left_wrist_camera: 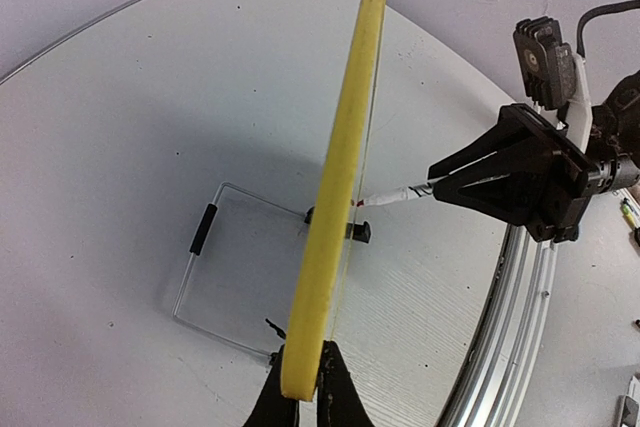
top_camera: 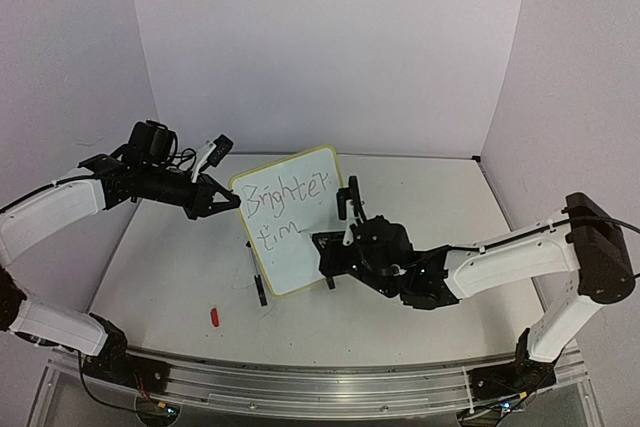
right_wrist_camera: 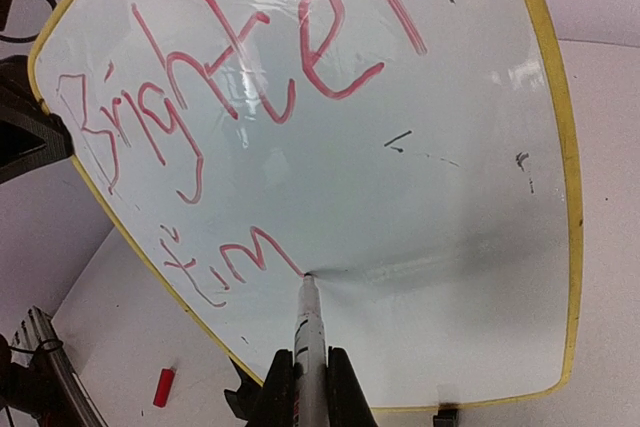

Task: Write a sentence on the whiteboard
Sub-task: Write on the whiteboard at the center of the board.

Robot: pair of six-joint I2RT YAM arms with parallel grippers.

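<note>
Your right gripper clamps the marker, tip touching the whiteboard just right of "tim" — blank board lies rightward. Your left gripper pinches the standing board's edge (sentence unfinished, mid-table).

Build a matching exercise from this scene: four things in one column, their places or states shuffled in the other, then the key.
1 left gripper
2 right gripper
3 marker tip
4 red cap

A lies on the table
B touches the whiteboard after "tim"
C shut on the marker
D shut on the whiteboard's yellow rim

Pairs: 1-D, 2-C, 3-B, 4-A
</note>
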